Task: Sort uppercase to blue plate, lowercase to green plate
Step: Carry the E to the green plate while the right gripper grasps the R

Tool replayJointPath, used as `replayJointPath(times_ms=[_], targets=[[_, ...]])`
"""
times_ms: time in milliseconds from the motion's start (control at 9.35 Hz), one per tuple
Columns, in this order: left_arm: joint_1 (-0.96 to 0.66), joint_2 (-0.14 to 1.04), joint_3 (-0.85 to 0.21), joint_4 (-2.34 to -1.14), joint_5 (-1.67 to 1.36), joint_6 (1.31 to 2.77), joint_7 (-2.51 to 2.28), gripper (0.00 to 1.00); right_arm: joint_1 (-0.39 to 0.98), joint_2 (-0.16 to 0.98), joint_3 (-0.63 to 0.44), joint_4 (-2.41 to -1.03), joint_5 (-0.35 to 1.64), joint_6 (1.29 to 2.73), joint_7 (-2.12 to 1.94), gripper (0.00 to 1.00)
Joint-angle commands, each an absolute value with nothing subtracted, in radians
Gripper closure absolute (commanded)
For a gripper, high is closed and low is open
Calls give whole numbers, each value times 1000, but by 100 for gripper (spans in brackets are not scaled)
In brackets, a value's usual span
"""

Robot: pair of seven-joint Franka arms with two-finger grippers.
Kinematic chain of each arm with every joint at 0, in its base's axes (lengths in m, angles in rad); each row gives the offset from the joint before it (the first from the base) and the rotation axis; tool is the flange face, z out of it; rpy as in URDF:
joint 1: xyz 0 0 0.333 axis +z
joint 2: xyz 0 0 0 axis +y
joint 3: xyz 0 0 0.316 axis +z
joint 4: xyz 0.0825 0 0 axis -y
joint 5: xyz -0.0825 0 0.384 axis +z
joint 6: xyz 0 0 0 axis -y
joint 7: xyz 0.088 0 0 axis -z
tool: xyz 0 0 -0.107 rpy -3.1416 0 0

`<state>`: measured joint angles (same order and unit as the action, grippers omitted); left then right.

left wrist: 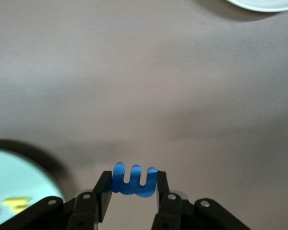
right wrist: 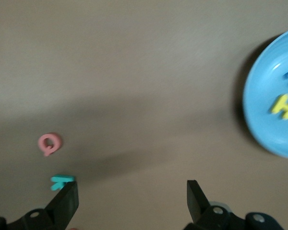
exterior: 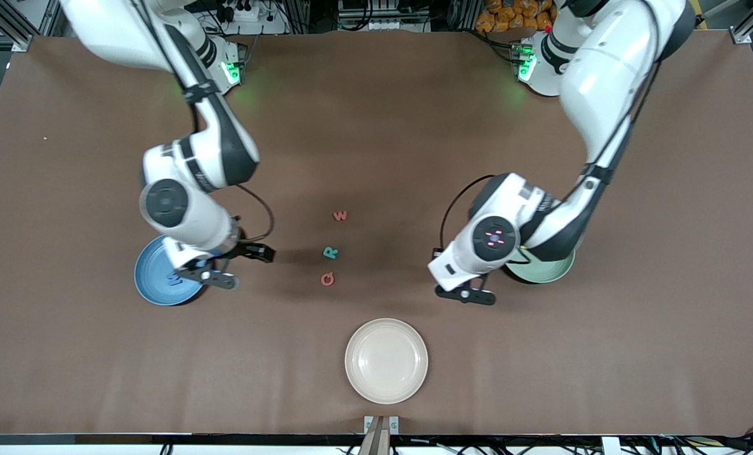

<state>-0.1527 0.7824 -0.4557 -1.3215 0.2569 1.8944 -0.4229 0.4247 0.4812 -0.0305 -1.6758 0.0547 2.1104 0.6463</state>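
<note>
The left gripper (left wrist: 133, 188) hangs over bare brown table (exterior: 376, 126) just beside the green plate (exterior: 556, 270), jaws narrowed on a blue m (left wrist: 133, 180) — its legs point away from the wrist, long axis spanning the fingers. The right gripper (right wrist: 132, 195) hovers between the blue plate and the loose letters, jaws wide and empty; a yellow H (right wrist: 284, 106) and a blue letter lie in that plate. Mid-table lie the foam w (exterior: 340, 216), R (exterior: 330, 253) and Q (exterior: 328, 279), with open cloth all round. A cream plate (exterior: 386, 361) sits nearest the camera.
</note>
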Motion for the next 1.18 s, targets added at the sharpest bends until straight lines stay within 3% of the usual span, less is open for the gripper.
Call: replayJointPath(times_ms=[0,535,748,1069], targets=[[-83,721,-476,-1376,233,1801,-367,76,468,552,-35,-1611,58,2106,710,0],[60,534,-477,-1650,232,1828,-264,71,549,683,-35,-1491,105,2144,861,0],[150,432,-520,-1812,229,1983,-264,71,589,728,-34,-1499,155,2253,850,0],[209,330,-540,-1968,209,2127,-264,62,592,753,-34,-1526,155,2290,848,0]])
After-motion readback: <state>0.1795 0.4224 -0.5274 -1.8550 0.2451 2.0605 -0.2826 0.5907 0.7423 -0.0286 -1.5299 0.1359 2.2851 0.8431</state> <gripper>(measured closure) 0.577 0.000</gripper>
